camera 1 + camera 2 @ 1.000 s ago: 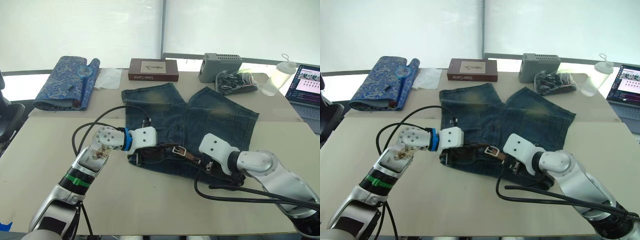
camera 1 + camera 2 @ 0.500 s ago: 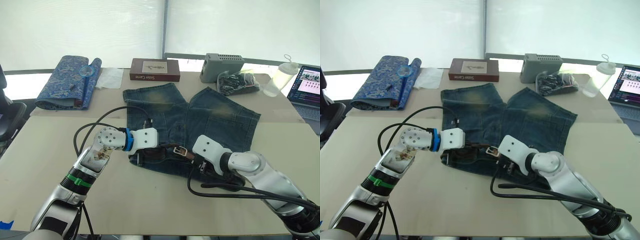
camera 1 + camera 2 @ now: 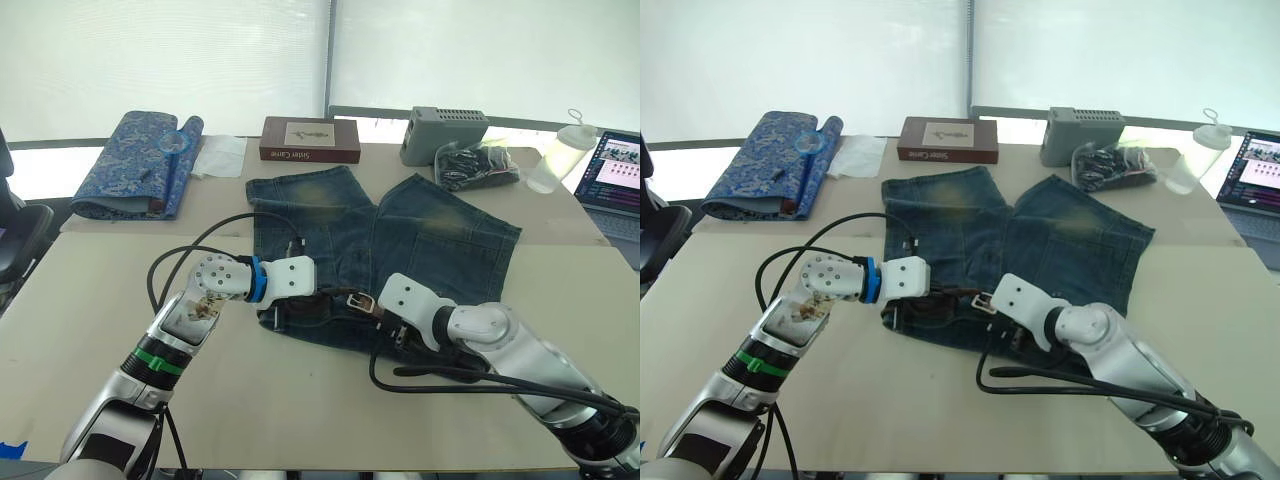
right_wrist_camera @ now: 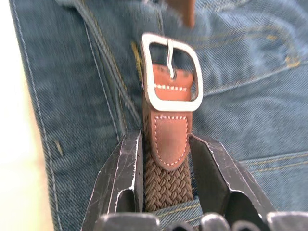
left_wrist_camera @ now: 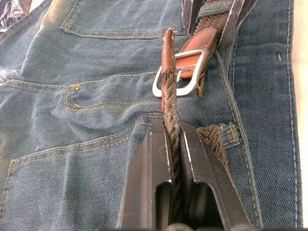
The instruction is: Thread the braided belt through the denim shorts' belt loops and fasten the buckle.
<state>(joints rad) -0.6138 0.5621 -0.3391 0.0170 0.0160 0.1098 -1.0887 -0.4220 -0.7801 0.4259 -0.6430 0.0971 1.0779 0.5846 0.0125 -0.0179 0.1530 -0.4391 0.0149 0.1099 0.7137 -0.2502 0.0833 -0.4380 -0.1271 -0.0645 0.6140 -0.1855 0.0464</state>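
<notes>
The braided belt (image 5: 172,108) runs along the waistband of the denim shorts (image 3: 440,225), and both its ends are mine. My left gripper (image 5: 174,132) pinches the tapered end edge-up, its brown leather tip rising just ahead of my left fingertips and not yet touching the buckle (image 4: 171,72). My right gripper (image 4: 166,144) holds the buckle end: the stitched leather tab and braid lie between my right fingers, which press its edges, and the silver frame sits just beyond their tips with its prong lying across the leather.

I judge the threading mostly done; a belt loop (image 5: 227,133) beside my left fingers has braid under it, though I cannot tell for the others. The step in hand is fastening. Next, I think, the tip must go through the frame while my right side keeps the buckle steady and flat, then the prong needs to find a gap in the weave.

Well beyond my grippers, a clear bag (image 3: 478,163) holds dark items I cannot make out.
</notes>
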